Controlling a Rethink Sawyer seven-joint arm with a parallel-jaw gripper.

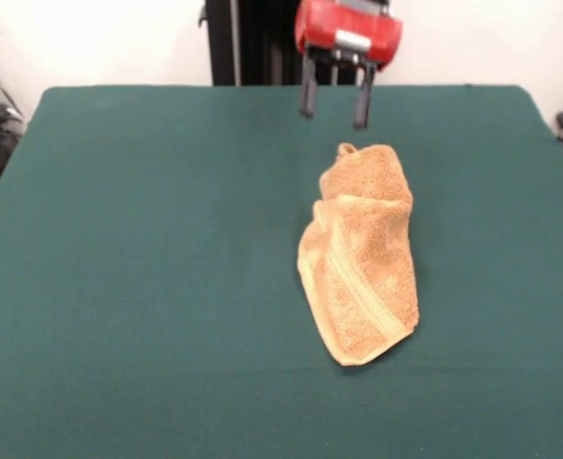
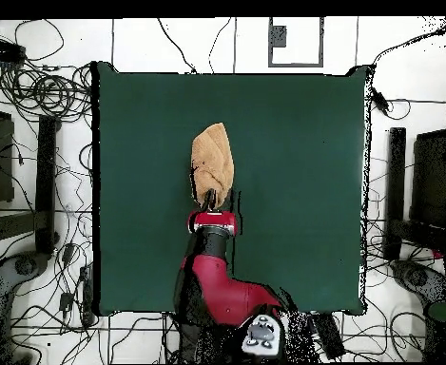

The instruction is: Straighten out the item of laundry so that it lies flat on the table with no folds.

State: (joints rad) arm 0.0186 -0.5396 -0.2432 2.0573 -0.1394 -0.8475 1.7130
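Note:
The orange-tan terry towel [image 1: 362, 253] lies folded over itself in a narrow, crumpled strip on the dark green table [image 1: 138, 268], with a woven band stripe showing along its lower half. In the overhead view the towel [image 2: 213, 163] sits left of the table's middle [image 2: 302, 190]. My gripper [image 1: 335, 117] hangs open and empty well above the towel's far end, its two dark fingers [image 1: 308, 98] apart. In the overhead view the gripper [image 2: 214, 203] is at the towel's end nearest the robot base.
Cables and dark equipment [image 2: 36, 143] lie on the floor around the table. The black pedestal [image 1: 248, 43] stands behind the table's far edge.

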